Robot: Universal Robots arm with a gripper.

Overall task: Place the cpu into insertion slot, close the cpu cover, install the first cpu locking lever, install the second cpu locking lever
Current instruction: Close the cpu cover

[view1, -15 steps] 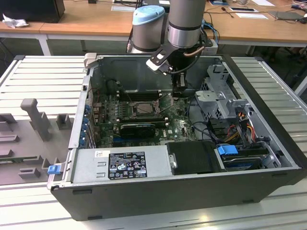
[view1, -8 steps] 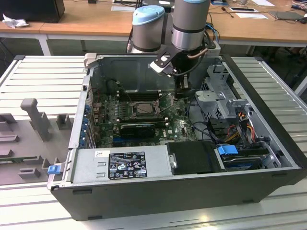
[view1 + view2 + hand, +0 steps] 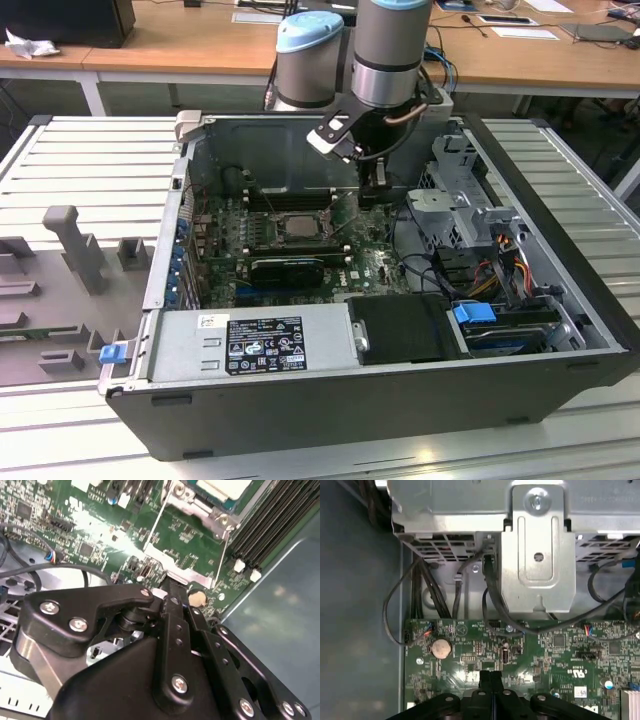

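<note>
The cpu (image 3: 297, 226) lies flat in the insertion slot (image 3: 272, 232) on the green motherboard, its pale face (image 3: 225, 486) showing. The silvery cpu cover (image 3: 212, 511) lies down around the chip. Two thin wire levers (image 3: 154, 522) (image 3: 223, 555) stick out from the socket's end toward my gripper, one ending in a flat silvery tab (image 3: 177, 574). My gripper (image 3: 375, 195) hangs over the board to the exterior view's right of the socket. Its black fingers (image 3: 490, 674) are shut with nothing between them, tips (image 3: 172, 582) right at that tab; contact cannot be told.
Black memory slots (image 3: 265, 525) lie beyond the socket by the case wall. A metal drive cage (image 3: 535, 555) with black cables (image 3: 490, 595) stands beside the gripper. A coin battery (image 3: 441, 648) sits on the board. The power supply (image 3: 250, 345) fills the case's near side.
</note>
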